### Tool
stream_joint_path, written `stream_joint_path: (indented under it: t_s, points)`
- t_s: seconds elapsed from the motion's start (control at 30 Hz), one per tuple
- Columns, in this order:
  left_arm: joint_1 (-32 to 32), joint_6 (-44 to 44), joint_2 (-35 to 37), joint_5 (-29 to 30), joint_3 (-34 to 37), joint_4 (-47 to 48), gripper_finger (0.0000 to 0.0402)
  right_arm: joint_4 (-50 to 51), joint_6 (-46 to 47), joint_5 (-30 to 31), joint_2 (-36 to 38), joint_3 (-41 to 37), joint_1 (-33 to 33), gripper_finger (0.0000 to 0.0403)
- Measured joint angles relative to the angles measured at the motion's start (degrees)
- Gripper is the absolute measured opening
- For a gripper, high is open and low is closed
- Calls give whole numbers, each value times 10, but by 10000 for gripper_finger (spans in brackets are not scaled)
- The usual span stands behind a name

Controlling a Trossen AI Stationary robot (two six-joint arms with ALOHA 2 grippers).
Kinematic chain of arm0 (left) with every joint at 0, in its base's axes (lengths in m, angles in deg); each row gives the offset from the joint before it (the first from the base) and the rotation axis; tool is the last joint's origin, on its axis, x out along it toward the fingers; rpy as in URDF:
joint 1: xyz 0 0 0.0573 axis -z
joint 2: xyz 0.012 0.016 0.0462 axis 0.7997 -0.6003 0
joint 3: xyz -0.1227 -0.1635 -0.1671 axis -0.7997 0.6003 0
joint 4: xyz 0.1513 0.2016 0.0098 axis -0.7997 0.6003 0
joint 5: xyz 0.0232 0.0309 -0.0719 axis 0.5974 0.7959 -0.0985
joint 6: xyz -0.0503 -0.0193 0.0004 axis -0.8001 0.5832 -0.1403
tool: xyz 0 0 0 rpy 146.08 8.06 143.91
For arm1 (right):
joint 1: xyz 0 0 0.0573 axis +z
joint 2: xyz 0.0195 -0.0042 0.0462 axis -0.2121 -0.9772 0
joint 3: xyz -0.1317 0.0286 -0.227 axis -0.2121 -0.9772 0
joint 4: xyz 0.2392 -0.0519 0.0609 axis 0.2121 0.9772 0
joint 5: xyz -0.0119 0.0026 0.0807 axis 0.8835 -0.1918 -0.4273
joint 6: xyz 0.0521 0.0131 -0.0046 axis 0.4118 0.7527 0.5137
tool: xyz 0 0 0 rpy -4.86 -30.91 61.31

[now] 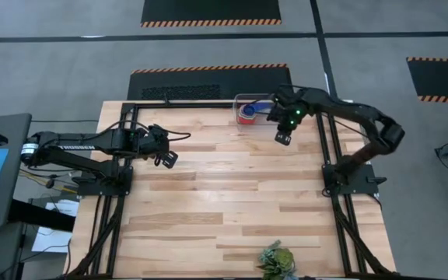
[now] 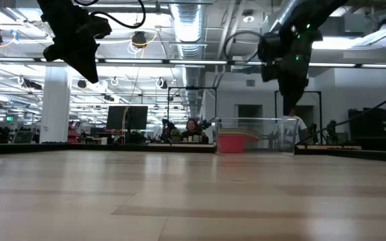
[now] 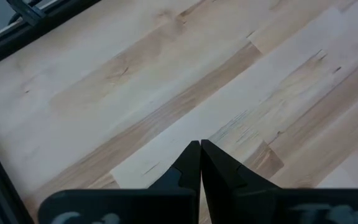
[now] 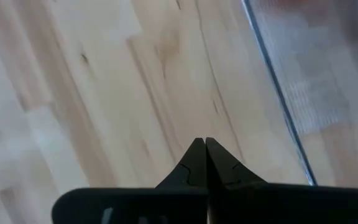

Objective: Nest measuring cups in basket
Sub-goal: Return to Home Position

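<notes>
Cups (image 1: 246, 117), red and dark blue showing, lie stacked in the clear basket (image 1: 237, 101) just beside the right gripper (image 1: 283, 138), which hangs with fingers pressed together on nothing, while the left gripper (image 1: 167, 159), likewise closed and empty, hangs well apart from the basket.

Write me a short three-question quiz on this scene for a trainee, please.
1. True or false: the right claw is shut and empty, just outside the basket.
2. Where are the measuring cups? A) in the basket B) scattered loose C) held in a claw
3. Which hangs nearer the basket: the right claw, or the left claw off to the left?
Key: 1 true; 2 A; 3 right.
</notes>
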Motion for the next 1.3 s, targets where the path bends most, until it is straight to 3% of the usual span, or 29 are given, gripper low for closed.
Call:
stream_joint_path:
  t_s: [0.37, 0.5, 0.7, 0.87, 0.97, 1.07, 1.3]
  points:
    - [0, -5, 0, 59, 0, 0, 0, -3, 136, -7, 138, 0, 86, 13]
    - [0, -48, 0, -1, 0, 4, 0, 0, 197, -7, 168, 0, 120, 27]
    - [0, -2, 0, -79, 0, 14, 0, 17, 273, -13, 191, 0, 160, 39]
    - [2, 25, 0, -135, 0, 30, 0, -20, 226, -146, 211, 0, 196, 40]
    - [5, 74, 0, -183, 0, 79, 0, -40, 222, -156, 230, 0, 216, 40]
    - [14, 43, 0, -195, 0, 99, 0, -48, 206, -151, 254, 0, 229, 40]
    - [53, 197, 25, -197, 0, -100, 0, -118, 153, -153, 312, -29, 256, 40]
